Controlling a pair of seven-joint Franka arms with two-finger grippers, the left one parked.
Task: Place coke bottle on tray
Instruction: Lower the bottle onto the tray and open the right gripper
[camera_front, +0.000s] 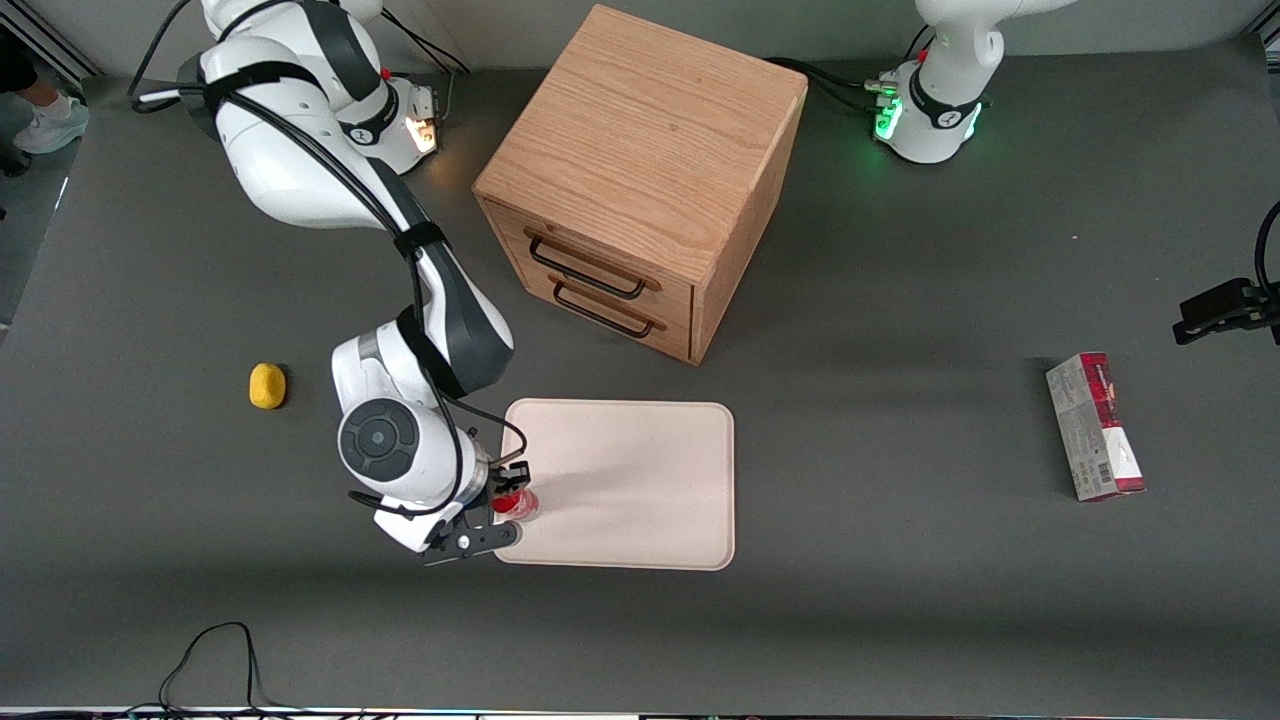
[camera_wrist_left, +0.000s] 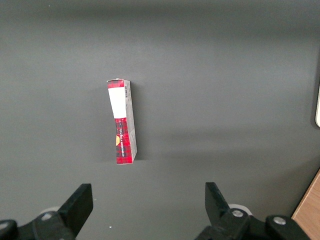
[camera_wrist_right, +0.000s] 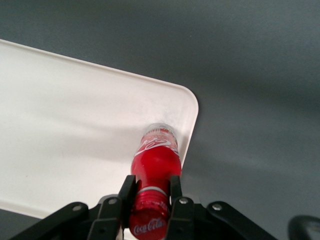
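Note:
The coke bottle (camera_front: 517, 504), red with a red cap and white script, stands upright at the corner of the cream-white tray (camera_front: 630, 480) that lies nearest the front camera and toward the working arm's end. My right gripper (camera_front: 508, 502) is shut on its neck just under the cap. In the right wrist view the two fingers (camera_wrist_right: 127, 192) clamp the neck of the bottle (camera_wrist_right: 156, 161), and its base sits just inside the tray's (camera_wrist_right: 75, 125) rounded corner. My gripper (camera_wrist_right: 151, 189) is directly above the bottle.
A wooden two-drawer cabinet (camera_front: 640, 170) stands farther from the front camera than the tray. A yellow lump (camera_front: 267, 386) lies toward the working arm's end. A red-and-grey carton (camera_front: 1095, 425) lies toward the parked arm's end and also shows in the left wrist view (camera_wrist_left: 122, 125).

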